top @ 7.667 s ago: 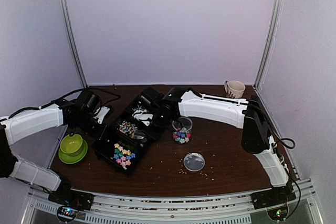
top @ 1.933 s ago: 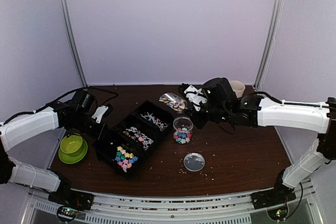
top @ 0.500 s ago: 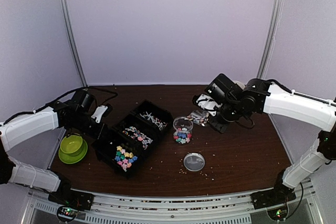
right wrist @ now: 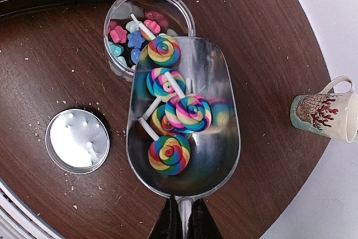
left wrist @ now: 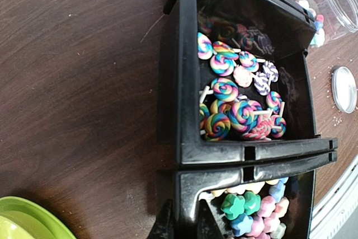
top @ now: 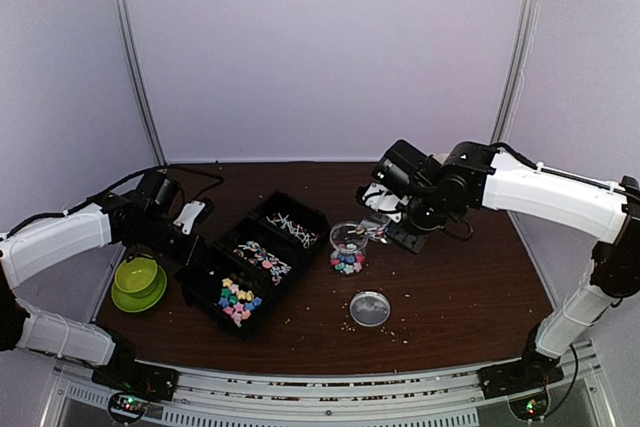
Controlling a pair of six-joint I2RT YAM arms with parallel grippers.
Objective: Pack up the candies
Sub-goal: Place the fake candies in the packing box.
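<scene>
- At the right side of the dark wooden worktop (top: pixel 450 297), my right jaws are closed on the thin handle of a shiny metal scoop (right wrist: pixel 215 155). The handle passes between both fingers, so I judge the loaded scoop cannot roll.
- Several rainbow swirl lollipops with white sticks (right wrist: pixel 190 113) lie in the scoop, and the front one is already at its lip.
- That lip is over the mouth of a clear round plastic jar (right wrist: pixel 179 9); I cannot tell whether it touches the rim. I believe it is placed so that a tilt sends the lollipops into the jar and not onto the worktop.
- Small pastel star-shaped candies (right wrist: pixel 126 37), pink and blue, cover the bottom of the jar, so the packing is only partly done.
- A round silver lid (right wrist: pixel 77 141) lies flat near the jar but apart from it, out of the scoop's way. The closing step is not yet done.
- At the left, my left jaws are closed on the wall of a black plastic tray with three compartments (left wrist: pixel 184 82), at its near corner. I judge this hold stops the tray from sliding.
- Inside the tray, another heap of swirl lollipops (left wrist: pixel 235 99) fills the middle compartment, and loose pastel stars (left wrist: pixel 251 216) fill the one beside the jaws.
- The next move needs a slow wrist tilt, because a stick may catch on the rim and drop a lollipop outside.
</scene>
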